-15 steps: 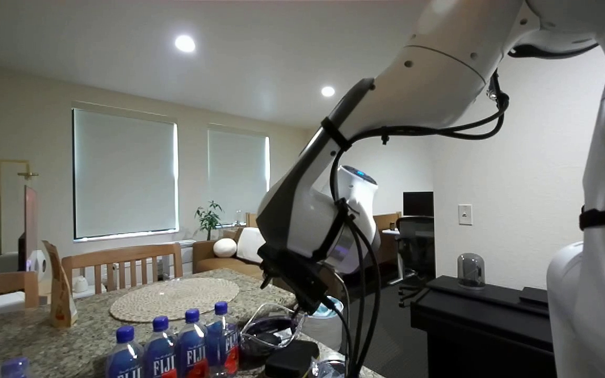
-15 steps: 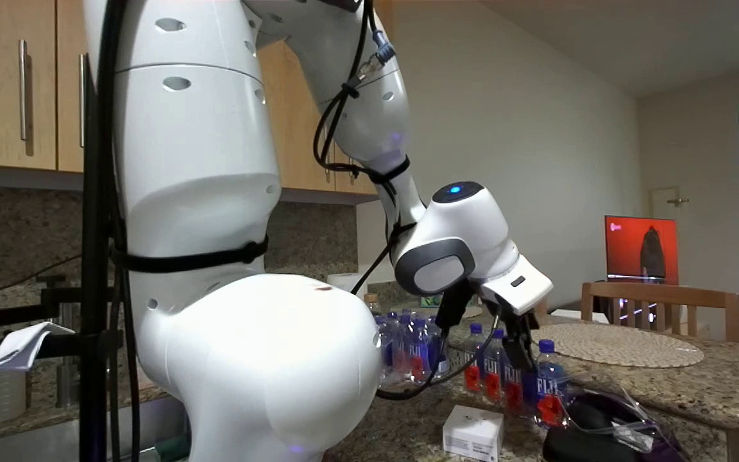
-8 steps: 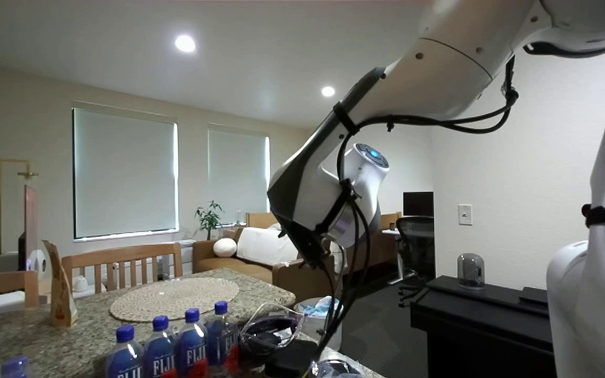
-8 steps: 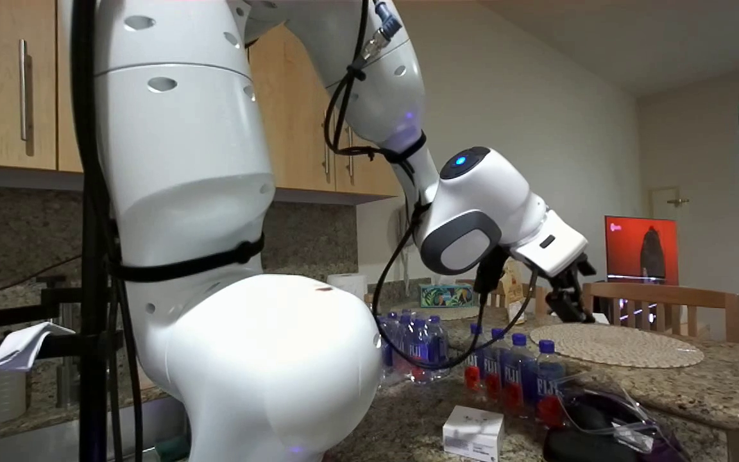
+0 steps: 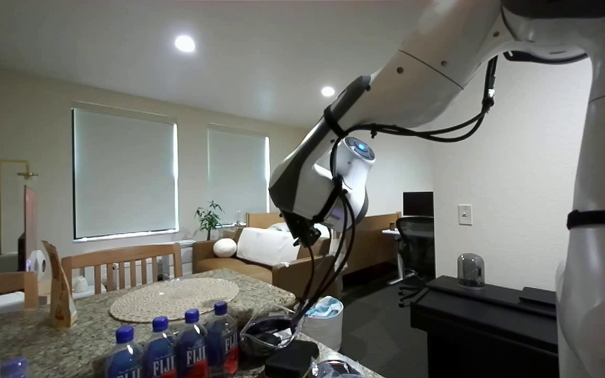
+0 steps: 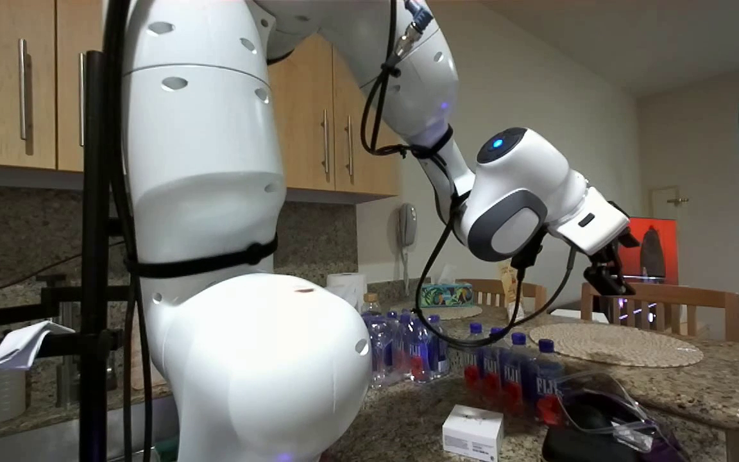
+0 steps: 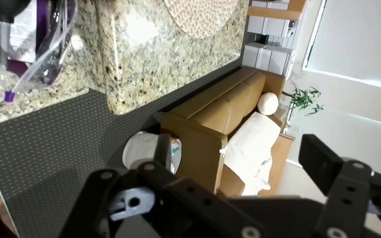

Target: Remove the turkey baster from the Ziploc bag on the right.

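The gripper (image 7: 238, 152) hangs empty, its fingers (image 7: 319, 163) spread wide. A clear bag (image 5: 271, 333) lies on the counter (image 7: 177, 62), well apart from it.

In the wrist view, the clear, creased plastic bag (image 7: 43, 59) at ten o'clock is glossy. The beige speckled stone counter (image 7: 164, 67) at eleven looks polished, with a white glare; the round cream woven placemat (image 7: 203, 16) at twelve is coarse and matt. The black two-fingered gripper (image 7: 240, 155) is mostly matt, with a grey metallic link (image 7: 146, 198) at seven. In an exterior view, the rounded white robot arm shell (image 6: 267, 366) at seven is smooth and glossy.
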